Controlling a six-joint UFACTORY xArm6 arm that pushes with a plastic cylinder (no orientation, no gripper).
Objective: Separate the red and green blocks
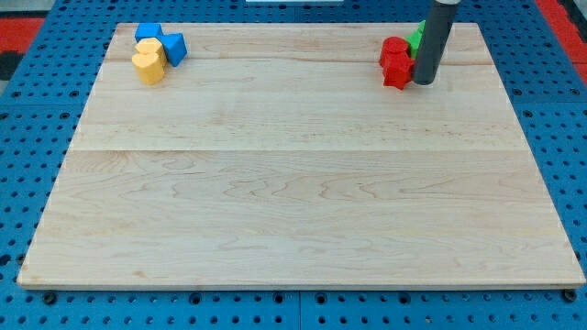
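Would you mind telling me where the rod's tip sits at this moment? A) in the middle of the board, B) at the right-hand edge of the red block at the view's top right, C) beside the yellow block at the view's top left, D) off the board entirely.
B: my tip rests against the view's right side of the red block, with the green block just behind the rod.

This looks like a robotics lab bench. A pale wooden board (303, 183) of glued planks lies flat on a blue pegboard (37, 110) dotted with regular holes, the sort of mounting surface used for test rigs. A red strip (564, 23) shows past the board's top right corner. Small painted blocks sit only near the board's top corners, and a plain dark rod (433, 41) stands by the top right corner.
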